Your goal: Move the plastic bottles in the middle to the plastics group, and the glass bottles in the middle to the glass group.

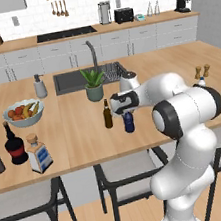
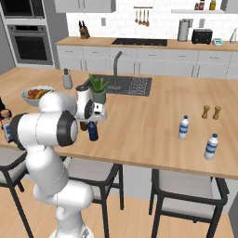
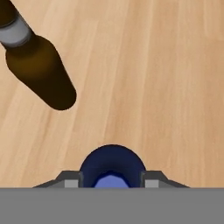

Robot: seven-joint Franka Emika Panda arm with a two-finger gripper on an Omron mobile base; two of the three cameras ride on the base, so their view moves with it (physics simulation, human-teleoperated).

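Left base view: my pincer (image 1: 126,111) sits straight above the upright dark-blue bottle (image 1: 128,122) mid-counter (image 1: 76,138); right base view: same stack; hand view: fingers (image 3: 72,181) bracket its cap, touching, can't confirm grip.

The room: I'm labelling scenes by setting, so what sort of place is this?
A home kitchen, rendered: a wooden island counter with a sink, a wall oven, and a toaster on the back counter.
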